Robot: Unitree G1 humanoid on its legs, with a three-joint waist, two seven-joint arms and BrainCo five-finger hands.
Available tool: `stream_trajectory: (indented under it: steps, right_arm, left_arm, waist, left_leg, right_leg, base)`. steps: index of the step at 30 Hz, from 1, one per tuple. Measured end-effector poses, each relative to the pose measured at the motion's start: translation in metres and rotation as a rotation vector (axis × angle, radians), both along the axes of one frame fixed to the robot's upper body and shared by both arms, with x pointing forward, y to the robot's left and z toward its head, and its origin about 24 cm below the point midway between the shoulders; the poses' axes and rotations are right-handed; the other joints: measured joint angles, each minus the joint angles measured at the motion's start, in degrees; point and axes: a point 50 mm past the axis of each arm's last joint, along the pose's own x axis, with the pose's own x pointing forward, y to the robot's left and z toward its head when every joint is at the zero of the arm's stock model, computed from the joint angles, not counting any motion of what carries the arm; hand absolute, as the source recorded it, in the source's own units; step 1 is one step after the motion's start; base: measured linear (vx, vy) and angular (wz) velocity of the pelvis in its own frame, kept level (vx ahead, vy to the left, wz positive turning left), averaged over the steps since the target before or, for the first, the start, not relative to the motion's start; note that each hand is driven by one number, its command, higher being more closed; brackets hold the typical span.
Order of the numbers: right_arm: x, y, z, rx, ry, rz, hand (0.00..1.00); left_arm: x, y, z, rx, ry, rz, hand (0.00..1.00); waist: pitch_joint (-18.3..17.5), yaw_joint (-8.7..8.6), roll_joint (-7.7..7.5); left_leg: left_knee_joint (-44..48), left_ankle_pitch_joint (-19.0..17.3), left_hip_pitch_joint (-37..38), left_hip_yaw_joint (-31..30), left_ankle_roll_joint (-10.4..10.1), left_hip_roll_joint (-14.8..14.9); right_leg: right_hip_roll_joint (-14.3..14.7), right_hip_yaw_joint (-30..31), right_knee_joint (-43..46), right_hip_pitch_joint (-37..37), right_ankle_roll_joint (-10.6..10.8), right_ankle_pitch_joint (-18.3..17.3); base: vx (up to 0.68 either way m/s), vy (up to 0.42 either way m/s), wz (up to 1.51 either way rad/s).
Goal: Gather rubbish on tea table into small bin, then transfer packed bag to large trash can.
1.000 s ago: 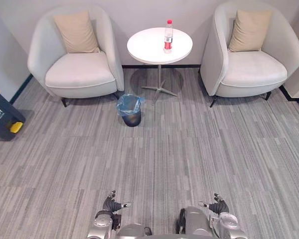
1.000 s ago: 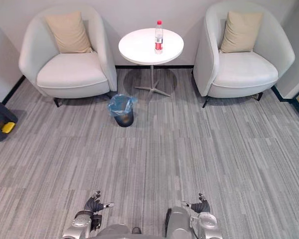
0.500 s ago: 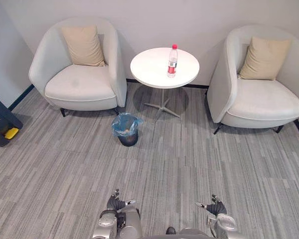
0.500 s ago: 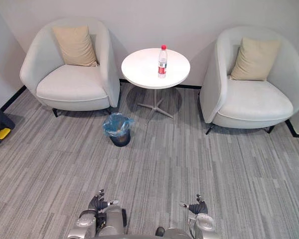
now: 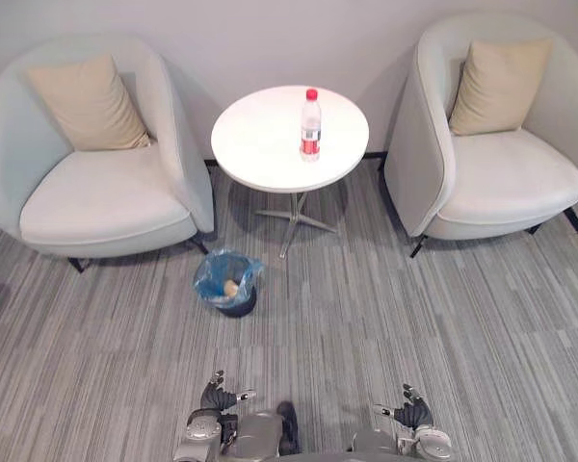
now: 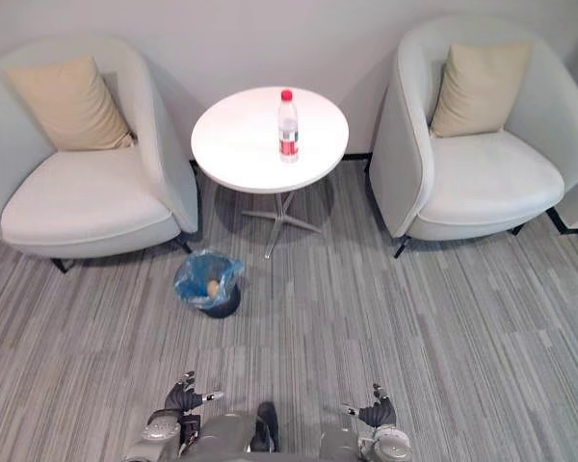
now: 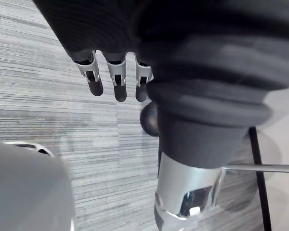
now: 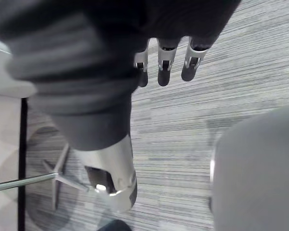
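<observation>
Grey carpet [image 5: 366,318] — clear red-capped bottle [image 5: 310,125] upright on white table [image 5: 260,144].

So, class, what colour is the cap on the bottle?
Red. The cap of the bottle shows best in the left eye view.

Bright, even light fills the room, and the tea table [image 5: 260,144] throws a soft shadow on the carpet [image 5: 414,318].

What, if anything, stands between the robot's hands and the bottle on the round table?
Mostly carpet. The small bin stands on the floor ahead of the left hand, short of the table where the bottle stands alone. Ahead of the right hand, open carpet, then the right armchair.
</observation>
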Motion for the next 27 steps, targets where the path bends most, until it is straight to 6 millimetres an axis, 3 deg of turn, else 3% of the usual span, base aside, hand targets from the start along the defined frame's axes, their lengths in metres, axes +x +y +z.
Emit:
stream_trajectory:
  steps: [2, 3, 4, 5, 7, 9, 10, 12, 14, 15, 17, 20, 21, 22, 24, 25, 27]
  right_arm:
    - [0.002, 0.000, 0.001, 0.000, -0.007, -0.003, 0.00]
    - [0.005, 0.000, 0.001, 0.001, -0.012, -0.002, 0.00]
    - [0.006, 0.001, 0.002, 0.001, -0.013, -0.003, 0.00]
    - [0.006, 0.001, 0.001, 0.004, -0.014, -0.008, 0.00]
    - [0.008, -0.001, 0.001, -0.002, -0.005, -0.012, 0.00]
    - [0.011, -0.005, 0.001, -0.001, -0.009, -0.041, 0.00]
    - [0.010, -0.003, 0.000, 0.003, -0.003, -0.043, 0.00]
    - [0.008, 0.000, -0.001, 0.012, 0.004, -0.037, 0.00]
    - [0.009, 0.004, 0.000, 0.017, -0.003, -0.030, 0.00]
    - [0.010, 0.007, 0.000, 0.027, -0.007, -0.038, 0.00]
    - [0.011, 0.009, 0.000, 0.033, -0.011, -0.049, 0.00]
    - [0.012, 0.011, 0.000, 0.046, -0.014, -0.064, 0.00]
    - [0.008, 0.010, -0.001, 0.044, -0.003, -0.070, 0.00]
    - [0.008, 0.003, 0.000, 0.025, 0.003, -0.068, 0.00]
    - [0.008, 0.008, -0.003, 0.041, 0.025, -0.063, 0.00]
    - [0.007, 0.008, -0.003, 0.041, 0.029, -0.067, 0.00]
    - [0.010, 0.008, -0.003, 0.036, 0.030, -0.062, 0.00]
  left_arm:
    - [0.003, -0.003, 0.001, -0.007, -0.009, 0.002, 0.00]
    - [0.002, -0.003, 0.000, -0.008, -0.005, 0.002, 0.00]
    - [0.001, -0.003, 0.000, -0.007, 0.000, 0.003, 0.00]
    - [-0.001, -0.003, -0.002, -0.009, 0.015, 0.003, 0.00]
    - [-0.003, -0.011, -0.004, -0.031, 0.028, 0.004, 0.00]
    - [0.000, -0.019, -0.004, -0.055, 0.023, 0.015, 0.00]
    - [0.003, -0.022, -0.003, -0.066, 0.014, 0.016, 0.00]
    - [0.008, -0.027, -0.002, -0.090, -0.001, 0.035, 0.00]
    - [0.014, -0.029, 0.002, -0.109, -0.032, 0.034, 0.00]
    - [0.017, -0.029, 0.004, -0.108, -0.047, 0.033, 0.00]
    - [0.019, -0.030, 0.006, -0.111, -0.060, 0.031, 0.00]
    - [0.020, -0.031, 0.006, -0.113, -0.061, 0.031, 0.00]
    - [0.018, -0.032, 0.005, -0.116, -0.056, 0.030, 0.00]
    - [0.015, -0.034, 0.003, -0.121, -0.044, 0.031, 0.00]
    - [0.021, -0.026, 0.005, -0.092, -0.051, 0.007, 0.00]
    - [0.020, -0.020, 0.005, -0.077, -0.048, 0.008, 0.00]
    - [0.017, -0.017, 0.004, -0.070, -0.043, 0.014, 0.00]
  waist:
    - [0.0, -0.23, 0.05]
    - [0.0, -0.91, 0.04]
    - [0.0, -1.42, -0.01]
    - [-0.3, -1.80, -0.33]
    - [-0.7, -1.40, 1.38]
    - [-0.7, -1.62, 2.84]
    - [-0.7, -1.67, 3.09]
    - [-0.4, -1.55, 3.37]
    - [-0.1, -1.09, 3.72]
    - [0.0, 0.01, 3.45]
    - [0.2, 0.47, 2.86]
    - [0.1, 0.50, 3.43]
    - [-0.2, 0.59, 3.87]
    - [-0.7, 1.01, 5.83]
    - [-0.5, 1.75, 2.43]
    - [-0.8, 1.75, 1.50]
    - [-0.9, 1.89, 1.27]
  left_leg:
    - [-1.6, -0.7, 2.2, -1.6, -1.1, 1.0]
    - [-3.1, -1.2, 4.0, -3.0, -2.2, 2.1]
    - [-3.7, -1.3, 4.6, -3.7, -2.8, 2.3]
    - [-4.9, -1.8, 6.2, -5.2, -4.0, 2.9]
    - [-4.9, -0.9, 6.7, -5.9, -5.8, 5.0]
    - [-1.4, 0.1, 6.2, -8.5, -7.2, 6.6]
    - [6.6, 0.1, 3.2, -9.4, -7.3, 7.6]
    - [24.0, 3.3, -4.3, -10.6, -9.8, 9.7]
    - [42.8, 2.7, -13.8, -9.8, -9.6, 13.6]
    - [44.8, 2.5, -16.6, -8.6, -9.3, 13.9]
    - [41.2, 1.8, -18.4, -5.8, -8.1, 14.0]
    - [21.2, 2.3, -20.4, -3.1, -8.1, 11.5]
    - [11.3, 5.6, -19.9, -3.3, -8.6, 9.9]
    - [4.6, 14.7, -19.0, -5.1, -6.1, 9.6]
    - [2.2, 14.0, -16.8, -3.8, -5.4, 6.5]
    - [1.9, 13.2, -16.7, -3.4, -4.8, 5.4]
    - [1.9, 11.2, -15.7, -2.0, -3.9, 4.2]
  right_leg:
    - [0.8, -2.3, -8.8, -3.3, -0.7, 0.2]
    - [2.2, -2.0, -18.9, -4.5, -2.4, 2.6]
    - [2.6, -1.8, -23.4, -4.5, -2.8, 4.5]
    - [3.2, -2.1, -27.6, -3.5, -5.3, 12.1]
    - [4.4, -3.7, -27.0, -3.0, -6.4, 12.1]
    - [5.0, -6.5, -26.3, -1.3, -8.3, 9.7]
    - [5.3, -7.9, -27.9, 1.3, -8.7, 8.7]
    - [6.1, -9.8, -32.1, 6.3, -9.2, 8.4]
    - [8.0, -10.6, -37.4, 13.8, -10.4, 7.8]
    - [8.0, -10.7, -39.0, 17.0, -10.5, 7.7]
    - [7.6, -10.2, -40.7, 19.5, -10.5, 7.7]
    - [6.0, -8.8, -42.9, 22.8, -9.9, 7.4]
    - [5.7, -7.9, -42.9, 23.3, -8.2, 6.4]
    - [6.6, -6.6, -42.9, 23.9, -6.2, 4.8]
    - [3.7, -4.7, -43.4, 24.4, -5.3, 4.4]
    - [2.6, -4.6, -43.5, 24.5, -5.0, 4.2]
    - [0.7, -3.3, -40.6, 24.1, -4.6, 4.0]
  base:
    - [0.38, -0.098, 0.45]
    - [0.34, -0.110, 0.42]
    - [0.47, -0.169, 0.55]
    - [0.53, -0.192, 0.35]
    - [0.53, -0.198, 0.20]
    - [0.49, -0.248, 0.42]
    - [0.49, -0.264, 0.61]
    - [0.39, -0.215, 0.56]
    - [0.34, -0.136, 0.29]
    - [0.30, -0.082, -0.03]
    - [0.22, -0.039, -0.23]
    - [0.32, 0.096, -0.30]
    - [0.40, 0.216, -0.23]
    - [0.30, 0.180, -0.19]
    - [0.27, 0.160, -0.06]
    - [0.28, 0.157, 0.03]
    - [0.24, 0.139, -0.10]
